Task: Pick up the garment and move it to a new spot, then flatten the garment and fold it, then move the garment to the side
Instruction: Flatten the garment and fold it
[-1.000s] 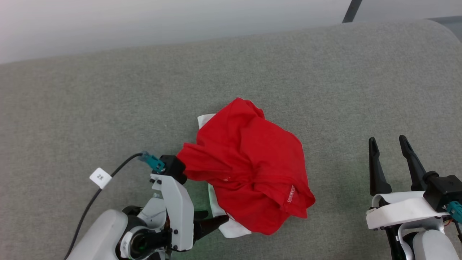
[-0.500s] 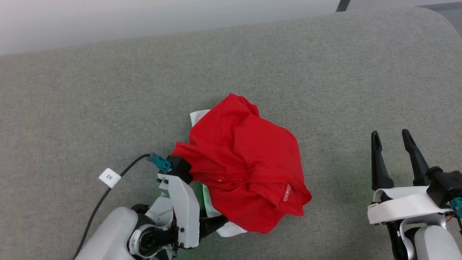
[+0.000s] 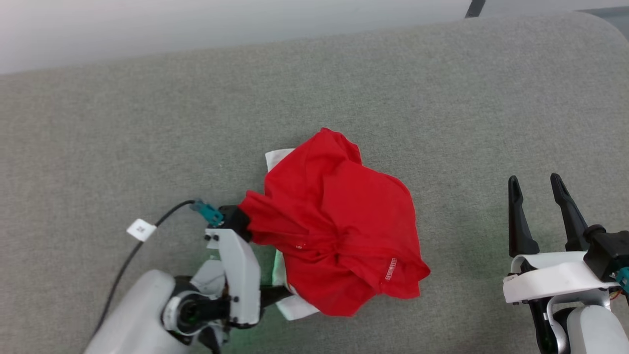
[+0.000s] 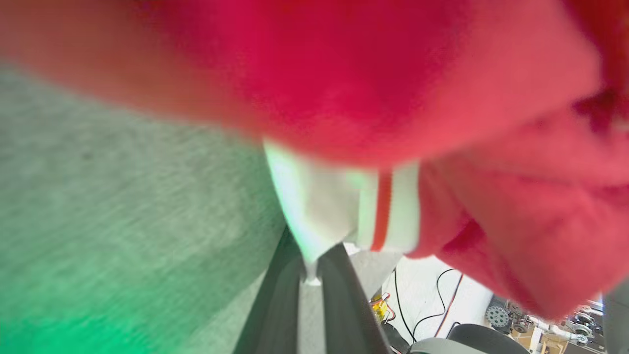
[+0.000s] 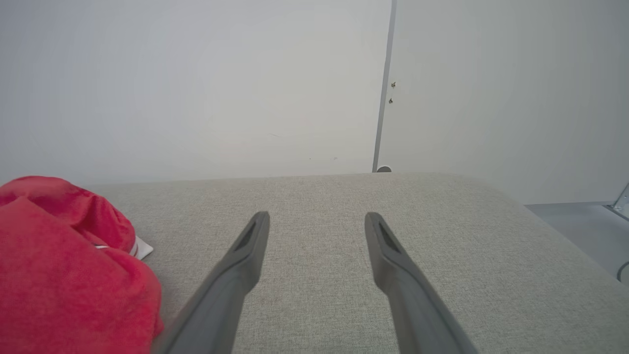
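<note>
Pick-up step: left gripper [image 4: 310, 263] pinched shut on the garment [image 3: 339, 231] at its near-left white sleeve [image 4: 324, 211], right gripper [image 3: 534, 179] spread, idle; next needs a clean lift.

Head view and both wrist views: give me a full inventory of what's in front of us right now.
garment: one, red with white sleeves and red-striped trim, crumpled in a heap mid-surface
padded surface: one, grey fabric, under the garment
wall: one, white, behind the surface
cable: one, black with a white tag, running to the left wrist
left gripper: one, dark fingers, shut on the garment's white sleeve at its near left edge
right gripper: one, dark fingers, open, over bare surface to the garment's right, apart from it
</note>
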You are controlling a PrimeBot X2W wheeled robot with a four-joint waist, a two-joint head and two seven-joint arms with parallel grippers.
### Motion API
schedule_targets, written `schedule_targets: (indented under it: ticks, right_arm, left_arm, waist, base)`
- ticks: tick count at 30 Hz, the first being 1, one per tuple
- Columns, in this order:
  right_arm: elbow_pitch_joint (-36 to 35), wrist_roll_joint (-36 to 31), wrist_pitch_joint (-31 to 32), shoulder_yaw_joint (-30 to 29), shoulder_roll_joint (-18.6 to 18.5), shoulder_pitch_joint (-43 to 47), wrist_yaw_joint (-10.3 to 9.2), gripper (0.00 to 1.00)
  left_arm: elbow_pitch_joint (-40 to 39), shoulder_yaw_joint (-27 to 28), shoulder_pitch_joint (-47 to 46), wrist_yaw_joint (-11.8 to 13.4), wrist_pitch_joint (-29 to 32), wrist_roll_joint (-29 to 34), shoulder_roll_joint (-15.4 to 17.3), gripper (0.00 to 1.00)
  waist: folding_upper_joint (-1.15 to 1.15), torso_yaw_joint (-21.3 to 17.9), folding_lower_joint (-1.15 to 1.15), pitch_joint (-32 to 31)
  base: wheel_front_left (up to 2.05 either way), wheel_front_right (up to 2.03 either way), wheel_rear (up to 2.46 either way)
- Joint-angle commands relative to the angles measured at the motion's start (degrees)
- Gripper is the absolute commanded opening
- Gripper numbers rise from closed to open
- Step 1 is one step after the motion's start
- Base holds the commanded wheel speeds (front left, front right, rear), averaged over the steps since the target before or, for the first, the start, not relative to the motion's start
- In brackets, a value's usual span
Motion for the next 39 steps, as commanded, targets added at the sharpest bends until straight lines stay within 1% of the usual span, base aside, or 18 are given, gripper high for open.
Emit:
schedule_targets:
  ticks: [1, 7, 12, 17, 22, 23, 24, 26, 30, 33, 39]
  right_arm:
    - [0.09, 0.04, -0.07, -0.11, 0.15, 0.36, 0.00, 1.00]
    - [0.38, -0.26, -0.07, 0.03, 0.14, 1.47, 0.00, 1.00]
    - [0.74, -0.55, -0.06, 0.20, 0.15, 1.95, 0.00, 1.00]
    - [0.92, -0.65, -0.06, 0.44, 0.14, 2.78, 0.00, 1.00]
    - [0.75, -0.89, -0.06, 0.67, 0.14, 2.88, 0.00, 1.00]
    - [0.75, -0.89, -0.06, 0.67, 0.14, 2.88, 0.00, 1.00]
    - [0.66, -0.98, -0.07, 0.62, 0.15, 2.93, 0.00, 1.00]
    - [0.64, -1.06, -0.07, 0.50, 0.14, 2.92, 0.00, 1.00]
    - [0.56, -1.01, -0.07, 0.45, 0.13, 2.74, 0.00, 1.00]
    - [0.48, -0.80, -0.07, 0.38, 0.14, 2.64, 0.00, 1.00]
    - [0.34, -0.60, -0.06, 0.22, 0.14, 2.29, 0.00, 1.00]
  left_arm:
    - [0.68, 0.29, 0.62, 0.94, 0.80, 0.63, 2.30, 0.00]
    - [-3.65, 1.72, 0.23, 2.01, 2.75, 0.74, 6.23, 0.00]
    - [-6.75, 3.18, 0.25, 2.66, 3.43, 1.64, 10.36, 0.00]
    - [-9.30, 4.59, 0.65, 3.88, 3.60, 3.29, 14.56, 0.00]
    - [-9.75, 6.14, 1.29, 4.45, 2.95, 5.09, 18.88, 0.00]
    - [-9.75, 6.14, 1.29, 4.45, 2.95, 5.09, 18.88, 0.00]
    - [-9.23, 6.66, 1.55, 4.29, 2.32, 6.36, 20.94, 0.00]
    - [-8.30, 7.01, 2.04, 4.00, 1.85, 7.18, 22.50, 0.00]
    - [-5.77, 6.53, 2.41, 3.61, -0.23, 10.83, 25.55, 0.00]
    - [-3.00, 6.47, 2.90, 3.43, -2.03, 12.26, 26.42, 0.00]
    - [0.97, 6.15, 3.25, 3.13, -3.92, 12.12, 24.81, 0.00]
  waist:
    - [0.00, 0.52, 0.00, -0.57]
    - [0.00, 1.68, 0.00, -2.32]
    - [0.00, 2.45, 0.00, -3.80]
    - [0.00, 2.75, 0.00, -4.75]
    - [0.00, 2.62, 0.00, -5.00]
    - [0.00, 2.62, 0.00, -5.00]
    - [0.00, 2.47, 0.00, -4.90]
    - [0.00, 2.30, 0.00, -4.73]
    - [0.00, 1.86, 0.00, -4.19]
    - [0.00, 1.61, 0.00, -3.71]
    - [0.00, 1.51, 0.00, -3.02]
  base:
    - [0.00, 0.00, 0.00]
    - [0.00, 0.00, 0.00]
    - [0.00, 0.00, 0.00]
    - [0.00, 0.00, 0.00]
    - [0.00, 0.00, 0.00]
    - [0.00, 0.00, 0.00]
    - [0.00, 0.00, 0.00]
    - [0.00, 0.00, 0.00]
    - [0.00, 0.00, 0.00]
    - [0.00, 0.00, 0.00]
    - [0.00, 0.00, 0.00]
